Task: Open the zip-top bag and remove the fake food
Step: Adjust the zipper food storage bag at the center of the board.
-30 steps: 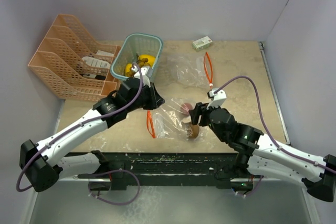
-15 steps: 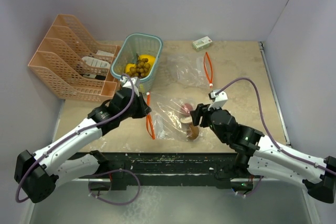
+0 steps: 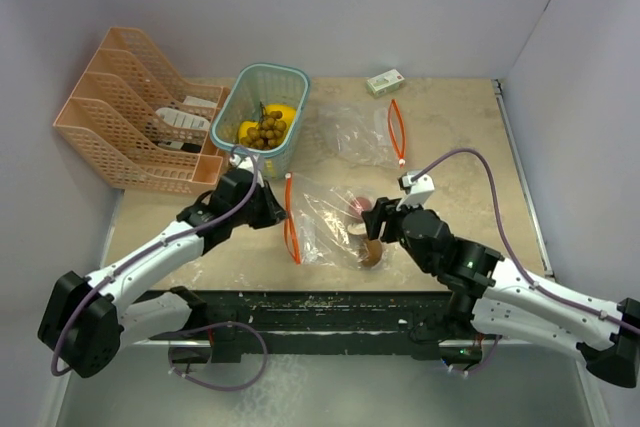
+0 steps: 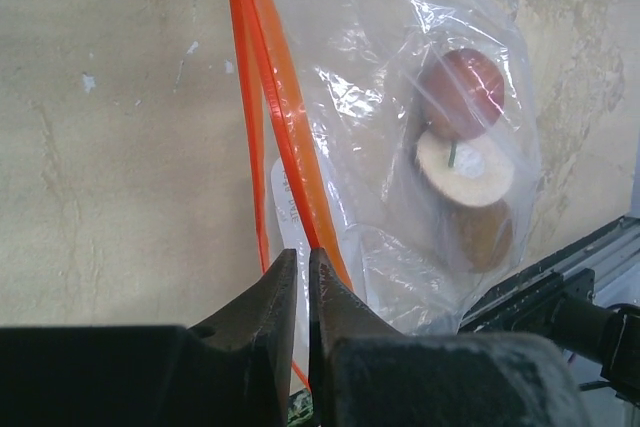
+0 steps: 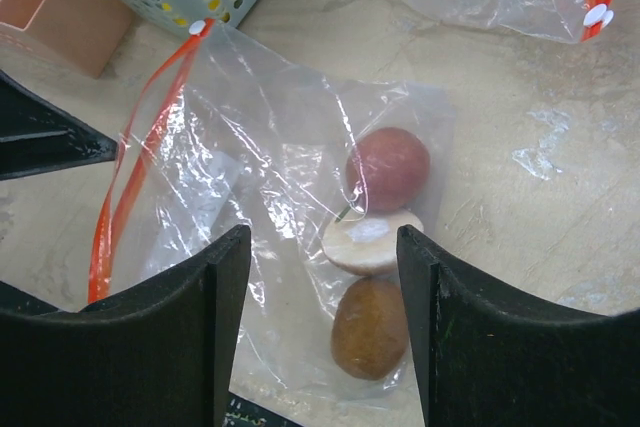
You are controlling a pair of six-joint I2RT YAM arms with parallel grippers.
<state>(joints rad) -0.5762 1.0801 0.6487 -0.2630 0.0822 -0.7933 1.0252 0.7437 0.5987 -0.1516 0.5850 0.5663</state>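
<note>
Two left fingers (image 4: pixel 280 297) stand almost pressed together with the orange zip edge (image 4: pixel 285 117) running behind their tips; the left gripper (image 4: pixel 303 259) is closed at the bag's mouth without holding it. The right gripper (image 5: pixel 322 237) hangs above the same bag, jaws spread wide. Seen between its fingers, three food pieces lie inside the bag in a touching row: the red piece (image 5: pixel 390 169), the beige piece (image 5: pixel 372 242) and the brown piece (image 5: pixel 370 327). Farther out, the basket (image 3: pixel 240 87) holds a grape cluster (image 3: pixel 265 130) on yellow fruits (image 3: pixel 285 112). A second bag (image 3: pixel 355 137) lies flat to the basket's right, with a small box (image 3: pixel 385 81) beyond it.
</note>
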